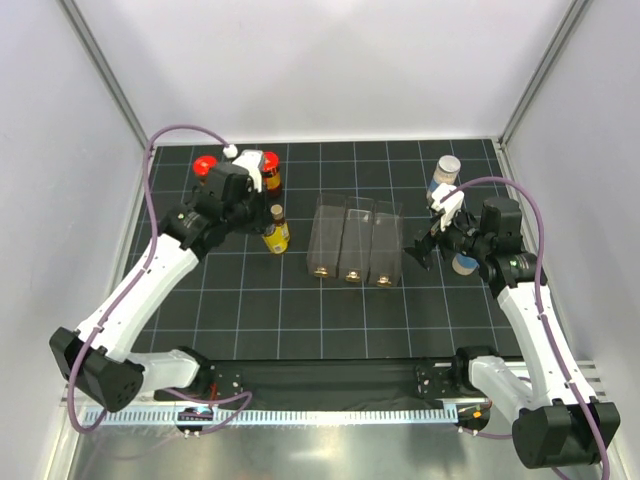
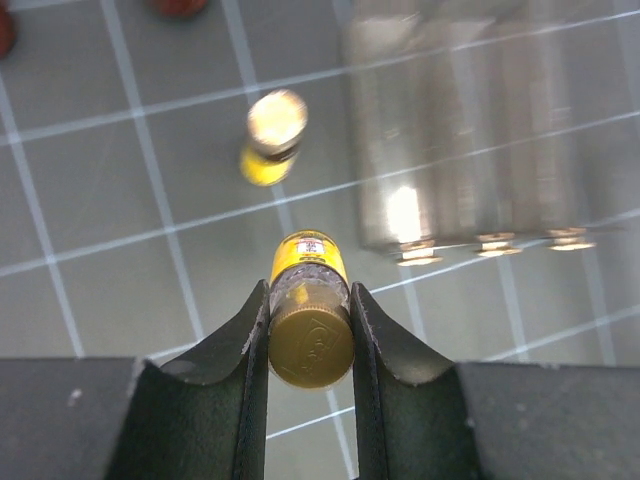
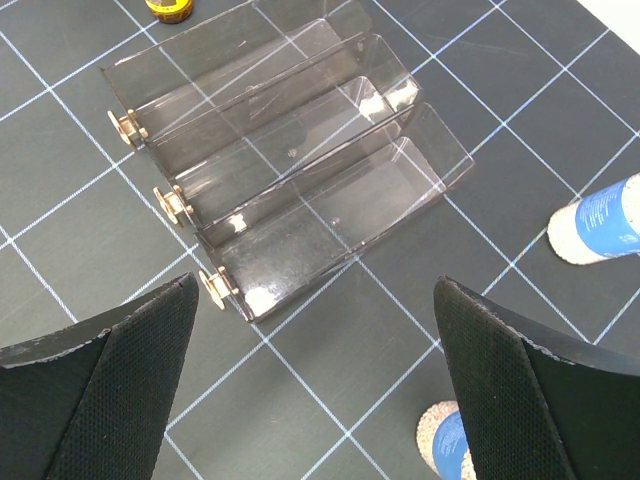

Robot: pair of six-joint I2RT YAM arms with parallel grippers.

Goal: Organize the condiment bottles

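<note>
Tabletop w/ dark grid mat, seen from above. White walls stand close on the left, far and right edges. Clear three-slot rack lies mid-tabletop, its brass-coloured knobs facing the near edge; mat lines show through the slots. Bare mat runs btwn rack and near edge, and along the far edge behind the rack.

Left tool is closed on a slim yellow-label bottle, fingers pinching cap and neck, left of the rack. The bottle is lifted clear of the mat. Second yellow-label bottle stands upright just left of the rack, w/ a narrow gap btwn them. First red-cap jar and second red-cap jar sit toward the far-left corner, either side of the left arm's wrist.

Right tool hangs wide open, holding nothing, near the rack's right side. White blue-label bottle stands near the far-right corner. Other white bottle is by the right edge, partly under the right arm.

Writing: the held bottle has a small red-and-white sticker and an embossed cap emblem, both too blurred to read. Blue labels are too small to read.
</note>
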